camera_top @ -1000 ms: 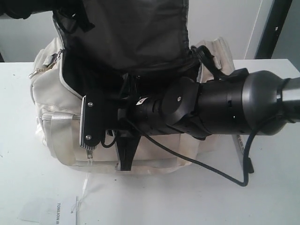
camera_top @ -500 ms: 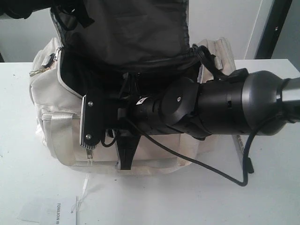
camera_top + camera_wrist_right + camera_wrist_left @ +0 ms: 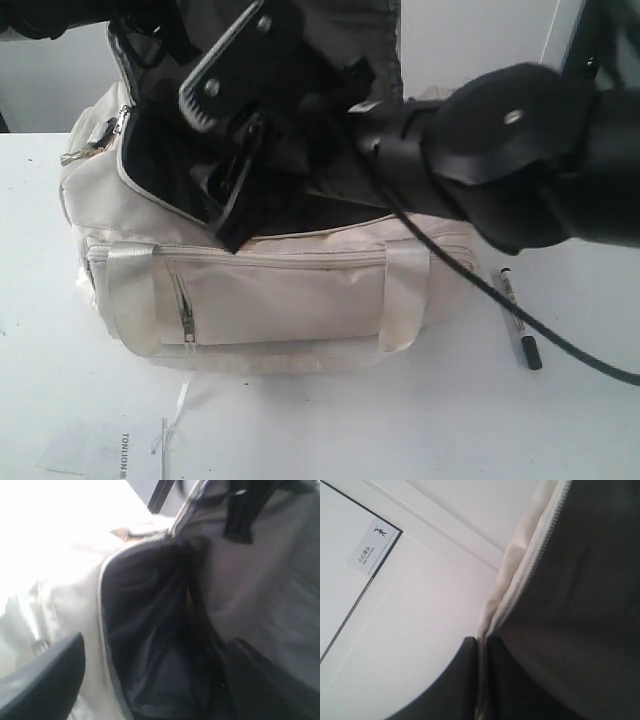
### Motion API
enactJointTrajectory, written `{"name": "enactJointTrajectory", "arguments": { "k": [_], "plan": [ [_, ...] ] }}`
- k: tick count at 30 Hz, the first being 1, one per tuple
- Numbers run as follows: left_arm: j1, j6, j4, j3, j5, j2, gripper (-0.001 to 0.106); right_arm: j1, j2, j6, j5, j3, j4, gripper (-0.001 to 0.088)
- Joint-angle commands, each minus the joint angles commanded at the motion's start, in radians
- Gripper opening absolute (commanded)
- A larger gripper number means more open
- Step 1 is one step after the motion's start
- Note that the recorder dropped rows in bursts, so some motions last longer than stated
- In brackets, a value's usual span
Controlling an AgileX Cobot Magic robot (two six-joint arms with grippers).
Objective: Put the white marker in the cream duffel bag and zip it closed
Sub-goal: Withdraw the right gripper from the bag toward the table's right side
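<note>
Still outside the bag: the white marker lies flat on the white surface just beside the right end of the cream duffel bag, one black end toward the near edge. It is well apart from the right hand, which hangs over the bag's open mouth toward the far left. That hand's jaws stand wide apart with nothing between them. The right wrist view looks past its two black fingers into the dark lining. The right arm crosses above the bag from the right, its black cable drooping over the surface near the marker. The left hand is clamped on the bag's zip edge, with cream fabric and zipper teeth pinched between its dark fingers, and the flap stands raised at the far side. The front pocket is zipped. A printed paper tag lies at the near left of the surface. Behind are a pale wall and, at far right, a dark post; the left wrist view catches a small sign with a figure on a white panel
</note>
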Motion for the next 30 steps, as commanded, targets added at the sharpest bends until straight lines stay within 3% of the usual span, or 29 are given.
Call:
{"name": "enactJointTrajectory", "arguments": {
  "k": [3, 6, 10, 11, 16, 20, 30],
  "plan": [
    [0.000, -0.002, 0.000, 0.000, 0.000, 0.000, 0.013, 0.000, -0.046, 0.087, 0.140, 0.011, 0.000, 0.0701],
    [0.000, -0.002, 0.000, 0.000, 0.000, 0.000, 0.013, 0.000, -0.061, 0.212, 0.303, 0.022, -0.033, 0.0534],
    [0.000, -0.002, 0.000, 0.000, 0.000, 0.000, 0.013, 0.000, -0.061, 0.373, 0.590, 0.022, -0.216, 0.0069],
    [0.000, -0.002, 0.000, 0.000, -0.004, 0.000, 0.013, 0.000, -0.061, 0.437, 0.635, 0.022, -0.278, 0.0004],
    [0.000, -0.002, 0.000, 0.000, -0.007, 0.000, 0.013, 0.000, -0.092, 0.761, 0.731, 0.022, -0.627, 0.0000],
    [0.000, -0.004, 0.000, 0.000, -0.007, 0.000, 0.013, 0.000, -0.134, 0.928, 0.805, 0.022, -0.856, 0.0000],
    [0.000, -0.004, 0.000, 0.000, -0.007, 0.000, 0.013, -0.129, -0.209, 0.930, 0.915, 0.022, -0.899, 0.0000]
  ]
}}
